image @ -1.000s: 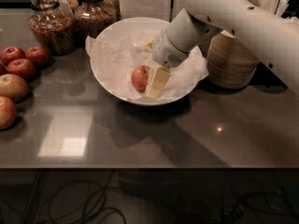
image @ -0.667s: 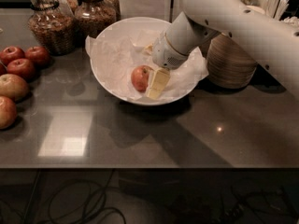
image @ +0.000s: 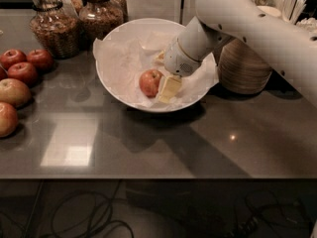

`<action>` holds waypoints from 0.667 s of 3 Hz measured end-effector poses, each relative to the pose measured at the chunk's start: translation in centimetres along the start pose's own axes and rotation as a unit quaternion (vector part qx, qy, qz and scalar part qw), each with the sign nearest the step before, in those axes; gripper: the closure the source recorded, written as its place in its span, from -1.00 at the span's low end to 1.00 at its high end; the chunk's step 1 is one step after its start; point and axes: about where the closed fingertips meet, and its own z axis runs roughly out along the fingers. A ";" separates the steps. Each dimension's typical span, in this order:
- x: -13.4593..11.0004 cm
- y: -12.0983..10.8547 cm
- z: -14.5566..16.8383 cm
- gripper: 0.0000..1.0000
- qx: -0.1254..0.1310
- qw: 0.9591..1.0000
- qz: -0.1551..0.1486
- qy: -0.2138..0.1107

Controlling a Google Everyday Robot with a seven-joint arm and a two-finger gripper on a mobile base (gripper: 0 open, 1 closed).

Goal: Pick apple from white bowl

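The apple (image: 150,82), small and red with a yellowish patch, lies in the wide white bowl (image: 111,81) on crumpled white paper, a little left of the bowl's middle. My gripper (image: 164,74) reaches down into the bowl from the upper right, right next to the apple. Its fingers are open: one pale finger (image: 168,88) rests on the paper touching the apple's right side, and the other shows partly behind the apple. The apple sits on the paper, not lifted.
Several other apples (image: 20,71) lie at the left edge of the dark counter. Two glass jars (image: 52,26) stand behind the bowl at the left. A round brown ridged container stands right of the bowl, partly behind my arm.
The upper arm has shifted slightly. The gripper stays beside the apple in the bowl, and the apple has not moved.
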 end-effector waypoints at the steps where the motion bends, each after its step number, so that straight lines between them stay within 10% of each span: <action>1: 0.6 -0.1 0.3 -0.16 -0.007 1.000 0.008 -0.002; 2: 0.9 -0.1 0.5 0.30 -0.014 1.000 0.017 -0.003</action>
